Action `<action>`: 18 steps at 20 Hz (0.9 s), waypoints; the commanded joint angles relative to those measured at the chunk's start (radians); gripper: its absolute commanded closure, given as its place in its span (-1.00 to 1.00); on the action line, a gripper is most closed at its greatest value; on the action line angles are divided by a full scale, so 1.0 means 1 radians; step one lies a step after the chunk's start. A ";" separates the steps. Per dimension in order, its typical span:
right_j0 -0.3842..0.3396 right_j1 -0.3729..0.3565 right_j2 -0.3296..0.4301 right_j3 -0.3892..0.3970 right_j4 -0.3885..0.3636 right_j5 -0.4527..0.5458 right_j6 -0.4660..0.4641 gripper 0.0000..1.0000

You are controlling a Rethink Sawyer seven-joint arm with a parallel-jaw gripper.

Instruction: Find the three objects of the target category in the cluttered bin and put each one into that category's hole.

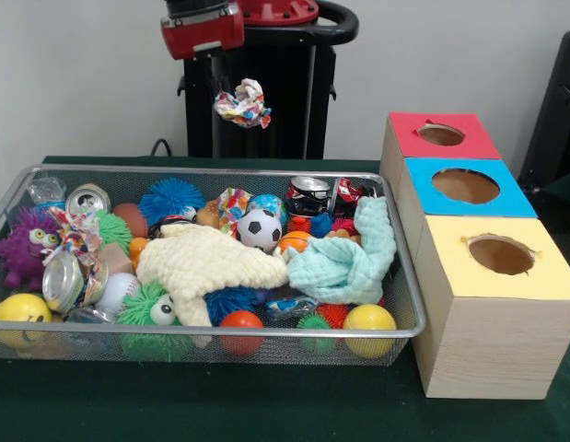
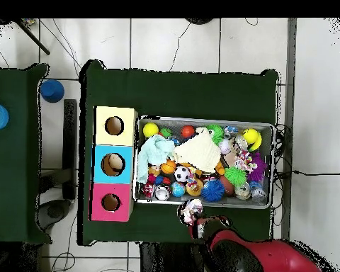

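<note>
My end effector [image 1: 240, 99] hangs above the far rim of the cluttered bin [image 1: 409, 304], pinching a crumpled multicoloured wrapper [image 1: 244, 103]. That looks like clearing clutter, not a target. No plush animal shows; likely buried under the cream cloth [image 1: 206, 262] and mint cloth [image 1: 349, 262]. Next: drop this aside, lift the cloths. The holed boxes [image 1: 487, 276] stand beside the bin on the tabletop [image 1: 266, 405].

No text, label or number is legible.
</note>
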 commanded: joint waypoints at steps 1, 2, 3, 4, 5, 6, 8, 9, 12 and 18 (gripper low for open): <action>-0.014 0.011 0.107 -0.176 0.027 0.036 -0.025 1.00; -0.021 0.006 0.122 -0.175 0.023 0.009 -0.019 1.00; -0.025 0.005 0.129 -0.176 0.021 0.002 -0.018 1.00; -0.029 0.003 0.139 -0.178 0.018 -0.009 -0.017 1.00; -0.031 0.003 0.144 -0.180 0.016 -0.009 -0.015 1.00; -0.031 0.003 0.149 -0.186 0.022 -0.001 -0.016 1.00; -0.033 0.003 0.158 -0.194 0.023 0.004 -0.013 1.00; -0.031 0.003 0.158 -0.198 0.023 0.009 -0.010 1.00; -0.032 -0.002 0.166 -0.200 0.021 0.004 -0.003 1.00; -0.031 -0.007 0.168 -0.195 0.019 -0.005 0.018 1.00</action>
